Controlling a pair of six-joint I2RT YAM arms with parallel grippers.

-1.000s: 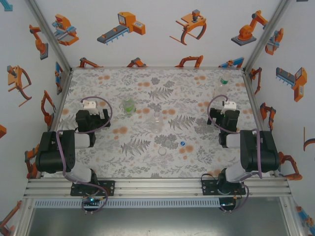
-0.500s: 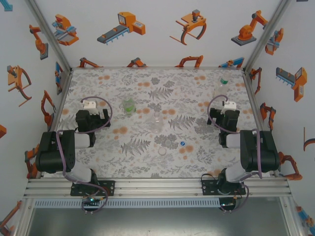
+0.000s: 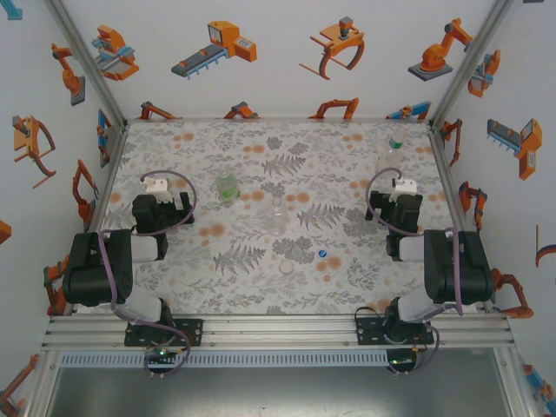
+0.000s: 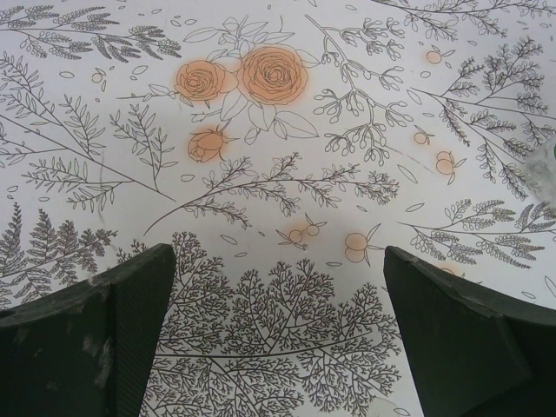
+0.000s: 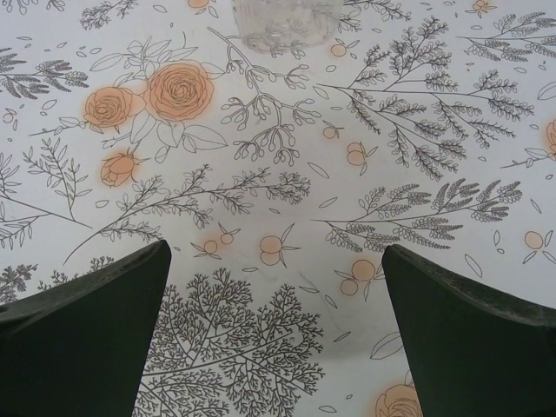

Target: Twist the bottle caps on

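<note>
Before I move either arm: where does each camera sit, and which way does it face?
Top external: above and behind, looking down on the table; left arm, right arm show.
Left wrist: looks down at the table past the open left gripper.
Right wrist: likewise past the open right gripper, a clear bottle ahead.
All share the floral table.

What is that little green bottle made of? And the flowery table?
The green bottle looks like thin plastic. Its pale, see-through green tint suggests that, though it is too small to be sure. The table cover seems to be a smooth printed sheet, maybe vinyl or paper. The leaves and roses lie flat on it and it has little shine.
</note>
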